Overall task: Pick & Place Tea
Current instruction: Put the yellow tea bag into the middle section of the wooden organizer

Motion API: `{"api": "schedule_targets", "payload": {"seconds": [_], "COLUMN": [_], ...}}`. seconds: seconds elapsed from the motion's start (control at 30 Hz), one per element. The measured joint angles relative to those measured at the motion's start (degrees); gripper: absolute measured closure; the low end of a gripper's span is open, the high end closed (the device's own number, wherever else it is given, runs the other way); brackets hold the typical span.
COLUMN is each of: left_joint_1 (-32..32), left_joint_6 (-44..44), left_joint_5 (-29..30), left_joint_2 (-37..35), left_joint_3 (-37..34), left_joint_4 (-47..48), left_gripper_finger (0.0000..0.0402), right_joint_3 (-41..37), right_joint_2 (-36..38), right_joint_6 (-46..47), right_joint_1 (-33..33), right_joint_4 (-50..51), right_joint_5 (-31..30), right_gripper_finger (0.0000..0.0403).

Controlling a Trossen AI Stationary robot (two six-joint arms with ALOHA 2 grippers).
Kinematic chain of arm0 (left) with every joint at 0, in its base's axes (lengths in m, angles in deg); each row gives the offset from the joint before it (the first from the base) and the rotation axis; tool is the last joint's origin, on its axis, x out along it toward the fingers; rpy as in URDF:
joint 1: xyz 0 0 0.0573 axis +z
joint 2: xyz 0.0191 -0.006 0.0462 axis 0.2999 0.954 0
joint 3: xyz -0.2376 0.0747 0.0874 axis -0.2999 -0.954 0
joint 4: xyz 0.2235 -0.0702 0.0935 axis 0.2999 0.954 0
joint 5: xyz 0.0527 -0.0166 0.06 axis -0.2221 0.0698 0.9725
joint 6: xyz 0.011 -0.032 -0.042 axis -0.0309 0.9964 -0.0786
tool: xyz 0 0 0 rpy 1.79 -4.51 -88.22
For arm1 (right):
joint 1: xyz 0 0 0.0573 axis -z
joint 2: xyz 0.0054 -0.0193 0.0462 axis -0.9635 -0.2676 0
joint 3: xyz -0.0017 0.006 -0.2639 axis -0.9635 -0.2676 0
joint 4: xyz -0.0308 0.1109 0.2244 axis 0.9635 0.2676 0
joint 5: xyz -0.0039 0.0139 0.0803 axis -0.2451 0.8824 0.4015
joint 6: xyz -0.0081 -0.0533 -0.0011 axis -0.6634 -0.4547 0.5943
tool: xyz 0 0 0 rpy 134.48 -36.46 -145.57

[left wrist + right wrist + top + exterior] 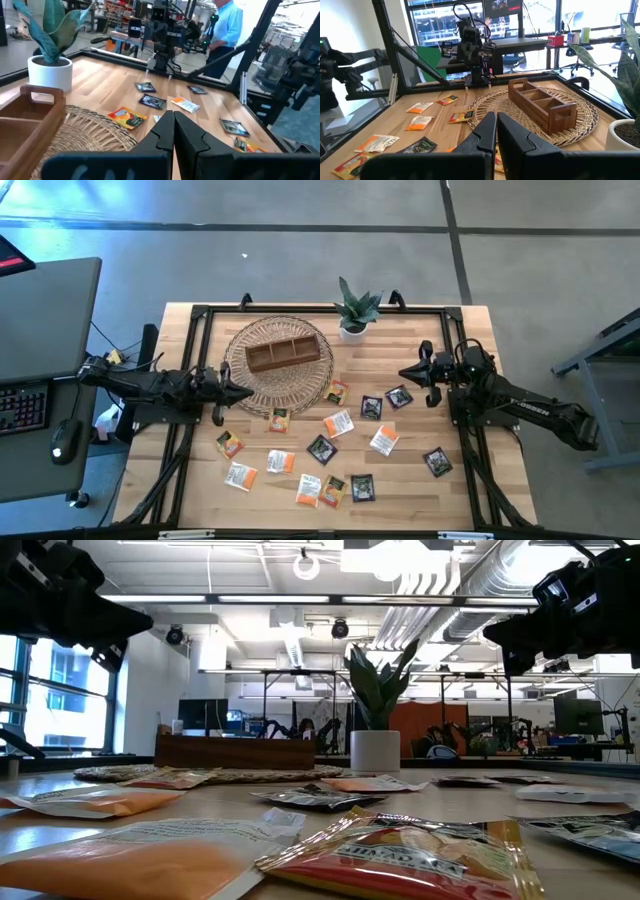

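Note:
Several tea sachets, orange-and-white and dark ones, lie flat and scattered over the near half of the wooden table. They also show in the left wrist view and the right wrist view. My left gripper is shut and points level, above the table at the near left rim of the woven mat. My right gripper is shut and level above the table's right side, just beyond a dark sachet. Each wrist view shows its own fingers closed and empty: left gripper, right gripper.
A brown wooden divided tray rests on the round woven mat at the far left of centre. A potted green plant stands at the far edge. A black frame runs around the table. A person stands beyond the table's right side.

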Motion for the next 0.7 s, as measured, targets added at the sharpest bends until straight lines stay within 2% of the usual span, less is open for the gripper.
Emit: {"api": "schedule_targets", "payload": {"seconds": [0.17, 0.27, 0.5, 0.6, 0.7], "left_joint_1": [0.02, 0.0, 0.05, 0.04, 0.04], "left_joint_6": [-0.43, -0.64, -2.73, -0.5, 3.93], "left_joint_5": [-2.01, -3.22, 0.17, -0.21, 0.97], "left_joint_2": [3.09, 5.5, 13.3, 17.56, 22.35], "left_joint_3": [-0.09, -0.11, -0.11, -0.11, -0.11], "left_joint_4": [-0.81, -3.89, -4.49, -5.27, -6.06], "left_gripper_finger": [0.0397, 0.0379, 0.0291, 0.0254, 0.0232], "right_joint_3": [0.02, 0.0, 0.02, 0.0, 0.02], "right_joint_2": [-0.02, -0.02, -0.02, -0.02, 0.0], "right_joint_6": [0.0, 0.0, 0.0, -0.85, -6.68], "right_joint_1": [0.02, 0.02, 0.01, 0.0, 0.0], "right_joint_4": [0.0, 0.0, 0.0, 0.0, 0.0], "right_joint_5": [0.0, 0.0, 0.0, -0.03, -0.7], "right_gripper_finger": [0.0391, 0.0391, 0.0391, 0.0391, 0.0391]}}
